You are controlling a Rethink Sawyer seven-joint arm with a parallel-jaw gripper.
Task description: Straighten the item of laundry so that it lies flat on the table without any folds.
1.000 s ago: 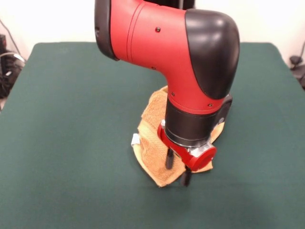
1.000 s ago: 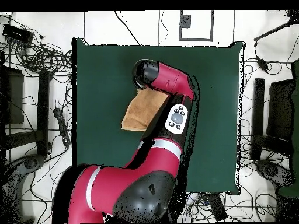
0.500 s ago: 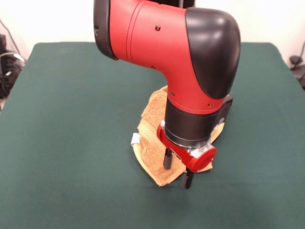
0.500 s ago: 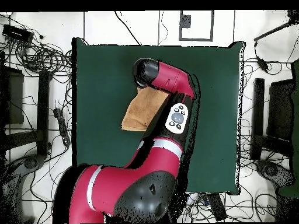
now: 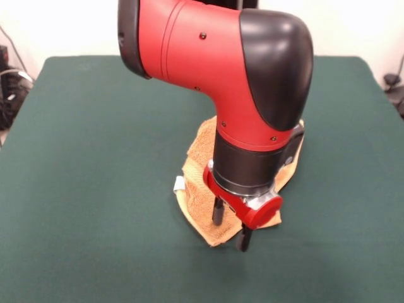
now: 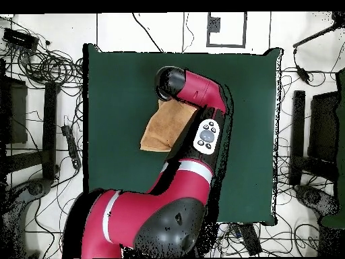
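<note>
The orange-tan towel (image 5: 197,165) lies crumpled near the middle of the dark green table (image 5: 95,158), with folds, and its white tag (image 5: 179,184) sticks out at its left edge. My gripper (image 5: 230,226) points down over the towel's near corner. It is open: one finger (image 5: 218,212) is on the cloth and the other is at the cloth's near edge. The arm hides much of the towel. In the overhead view the towel (image 6: 162,128) shows left of the arm on the table (image 6: 114,81), and the wrist covers the gripper.
Cables and dark equipment (image 6: 40,67) lie on the floor round the table in the overhead view. A dark-framed object (image 6: 226,28) sits beyond the table's far edge.
The arm and gripper have shifted slightly to the left and a little lower in the front view. The towel has not visibly moved.
</note>
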